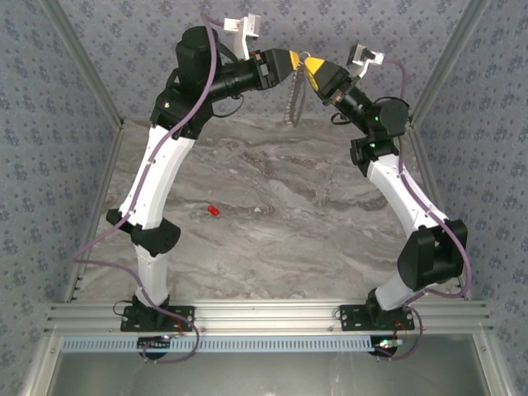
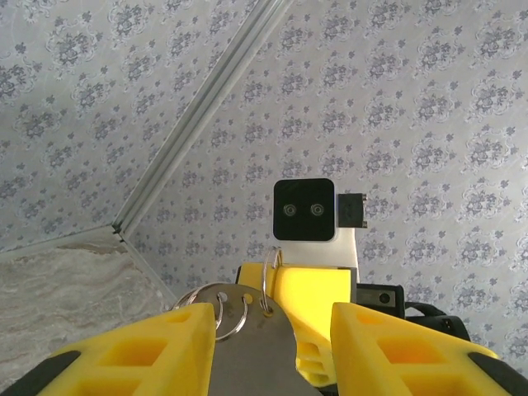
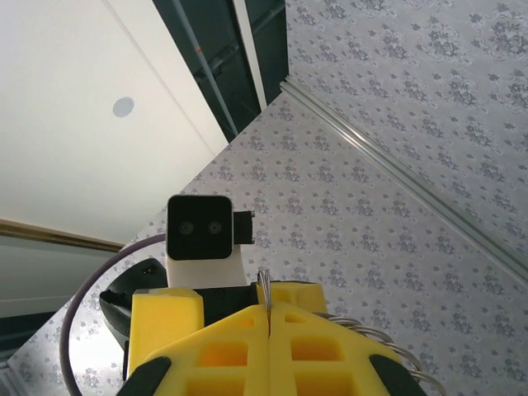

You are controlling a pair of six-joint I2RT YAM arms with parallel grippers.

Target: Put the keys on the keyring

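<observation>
Currently the thin grey elongated metal keyring point(image 1: 290, 103) hangs high above the marbled desk point(image 1: 330, 247), pinched between the right gripper's point(image 1: 311, 67) pressed-together fingers point(image 3: 223, 346), while the left gripper's point(image 1: 294, 66) fingers point(image 2: 157, 346) stand spread around it. The tiny bright red key point(image 1: 212, 212) lies on the desk, far below the keyring; a skewed left squeeze could twist the loop free.

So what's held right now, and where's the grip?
Right gripper pinches the keyring by its thin wire edge. Left gripper is open around its grey tab, not clamped. Key lies on the table.
</observation>
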